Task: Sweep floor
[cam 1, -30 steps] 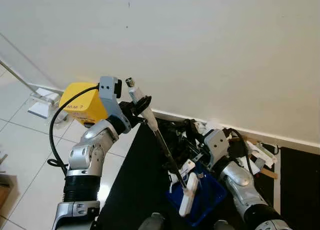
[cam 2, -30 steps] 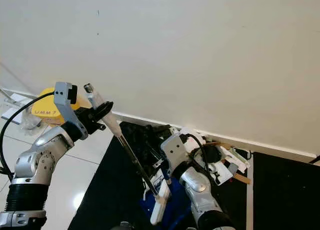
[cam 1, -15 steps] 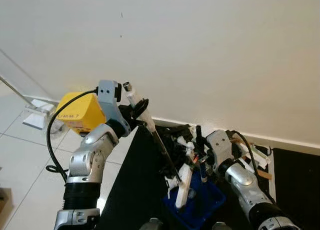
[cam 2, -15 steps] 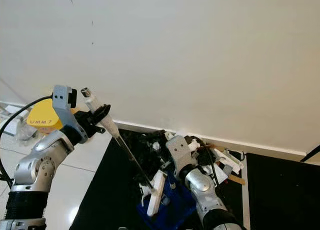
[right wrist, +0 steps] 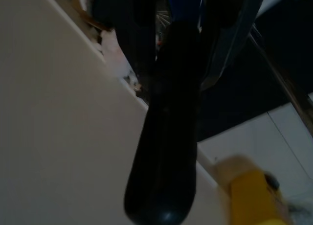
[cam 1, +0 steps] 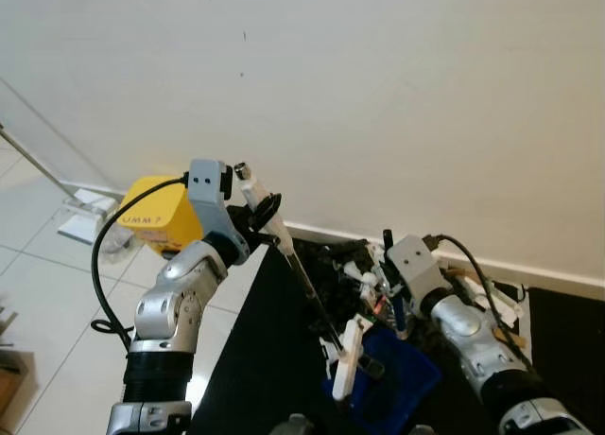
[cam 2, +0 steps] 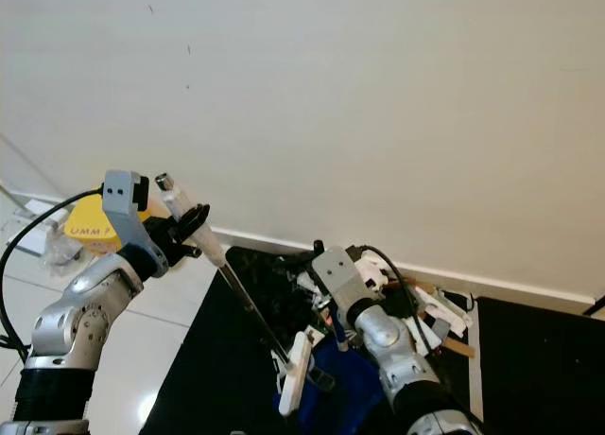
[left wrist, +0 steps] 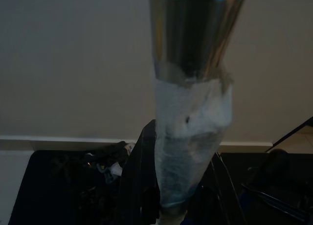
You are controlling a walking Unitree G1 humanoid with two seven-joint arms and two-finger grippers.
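Observation:
My left gripper (cam 1: pixel 267 216) is shut on the taped upper end of a broom handle (cam 1: pixel 302 279), held up beside the wall. The thin dark stick slants down to a white brush head (cam 1: pixel 348 359) at the front edge of a blue dustpan (cam 1: pixel 402 374) on the black mat. In the left wrist view the white tape (left wrist: pixel 193 112) and the metal tip (left wrist: pixel 195 29) are close up. My right gripper (cam 1: pixel 386 286) is shut on the dustpan's black handle (right wrist: pixel 166 137), which points up toward the wall.
A pile of dark and white litter (cam 1: pixel 340 263) lies on the black mat (cam 1: pixel 269 359) along the skirting. A yellow box (cam 1: pixel 156 217) sits on the white tiles to the left, with a white stand's base (cam 1: pixel 80 225) beyond it. The wall is close ahead.
The view has shifted slightly. My right gripper has moved down with the dustpan handle, and the dustpan has moved a little right. The left gripper keeps its hold on the broom.

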